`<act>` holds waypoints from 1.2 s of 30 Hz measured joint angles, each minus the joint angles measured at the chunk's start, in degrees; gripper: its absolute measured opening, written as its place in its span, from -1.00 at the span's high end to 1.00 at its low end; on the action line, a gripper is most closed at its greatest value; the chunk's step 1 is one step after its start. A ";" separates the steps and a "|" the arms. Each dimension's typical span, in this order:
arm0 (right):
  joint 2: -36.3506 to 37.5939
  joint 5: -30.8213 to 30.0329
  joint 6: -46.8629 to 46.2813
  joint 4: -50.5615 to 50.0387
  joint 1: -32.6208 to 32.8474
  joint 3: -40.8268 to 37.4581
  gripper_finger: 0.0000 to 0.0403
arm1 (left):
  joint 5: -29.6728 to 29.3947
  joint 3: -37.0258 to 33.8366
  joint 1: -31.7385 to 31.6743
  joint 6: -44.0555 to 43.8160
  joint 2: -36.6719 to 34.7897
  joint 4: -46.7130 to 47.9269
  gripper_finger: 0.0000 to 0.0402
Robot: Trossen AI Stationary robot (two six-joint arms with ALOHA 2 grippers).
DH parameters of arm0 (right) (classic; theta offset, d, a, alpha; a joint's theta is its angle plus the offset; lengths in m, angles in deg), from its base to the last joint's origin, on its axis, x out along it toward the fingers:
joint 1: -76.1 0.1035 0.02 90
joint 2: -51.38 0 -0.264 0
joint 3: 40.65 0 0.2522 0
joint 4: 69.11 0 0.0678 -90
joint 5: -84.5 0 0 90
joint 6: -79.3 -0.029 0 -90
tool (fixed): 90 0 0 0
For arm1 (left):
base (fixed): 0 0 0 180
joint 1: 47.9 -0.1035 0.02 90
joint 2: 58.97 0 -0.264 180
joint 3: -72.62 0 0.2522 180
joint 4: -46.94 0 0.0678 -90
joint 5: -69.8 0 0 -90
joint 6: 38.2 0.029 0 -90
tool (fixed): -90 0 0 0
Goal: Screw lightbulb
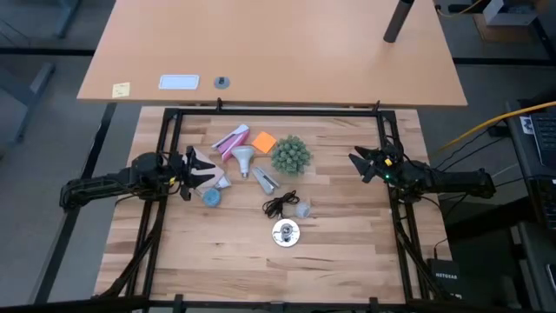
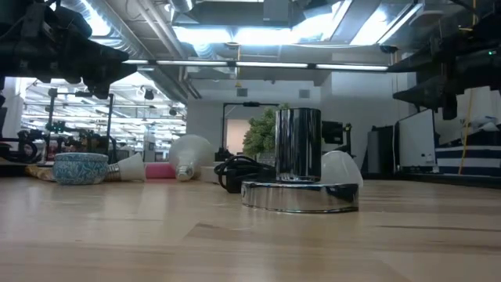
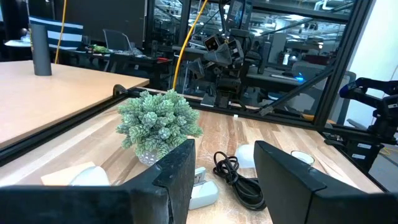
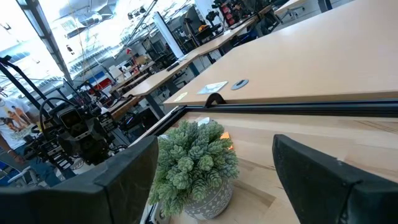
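The white lightbulb (image 1: 243, 159) lies on its side on the wooden table, left of the green plant ball (image 1: 290, 154). It also shows in the low view (image 2: 188, 153). The shiny round metal socket (image 1: 286, 232) stands upright near the table's middle, and its black cord (image 1: 280, 203) is coiled behind it. In the low view the socket (image 2: 299, 172) is nearest. My left gripper (image 1: 187, 167) is open above the table's left side. My right gripper (image 1: 356, 159) is open above the right side. Both are raised and hold nothing.
A grey-silver oblong item (image 1: 265, 181) lies by the bulb. A small pale dome (image 1: 303, 209) lies by the cord. A blue bowl (image 1: 211, 196), a pink item (image 1: 230, 141), an orange note (image 1: 264, 142) and a white object (image 1: 208, 176) lie at the left. A black frame (image 1: 278, 111) edges the table.
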 joint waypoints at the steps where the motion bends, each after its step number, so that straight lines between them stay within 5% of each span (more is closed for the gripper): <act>1: 0.00 0.00 0.00 0.00 0.01 0.01 -0.56 | -0.01 -0.01 0.01 0.01 0.00 0.02 0.23; 27: 0.01 0.00 -0.01 0.01 0.01 0.00 -0.56 | 0.00 -0.01 0.01 -0.02 0.00 0.00 0.23; 36: 0.00 0.00 -0.01 0.02 0.01 -0.01 -0.56 | -0.04 -0.02 0.02 -9.39 0.00 -0.65 0.23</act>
